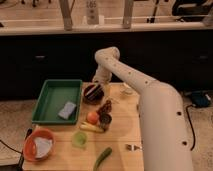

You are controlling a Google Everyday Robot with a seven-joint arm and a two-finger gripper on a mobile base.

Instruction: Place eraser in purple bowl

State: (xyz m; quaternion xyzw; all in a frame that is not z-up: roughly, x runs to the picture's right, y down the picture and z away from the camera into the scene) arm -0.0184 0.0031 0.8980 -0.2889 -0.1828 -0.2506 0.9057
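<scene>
The purple bowl [85, 95] sits at the far middle of the wooden table [125, 125], just right of the green tray. My gripper [100, 83] hangs from the white arm directly over the bowl's far right rim, very close to it. A small pale patch with darker stripes [92, 91] shows inside the bowl under the gripper. It looks like the eraser, but I cannot tell whether it lies in the bowl or is still held.
A green tray [55, 83] holds a blue-grey sponge [67, 110]. An orange bowl [28, 148] with a white cloth, a green cup [79, 138], an orange fruit [92, 117], a dark can [105, 121] and a green vegetable [102, 157] lie nearer. My white arm covers the table's right side.
</scene>
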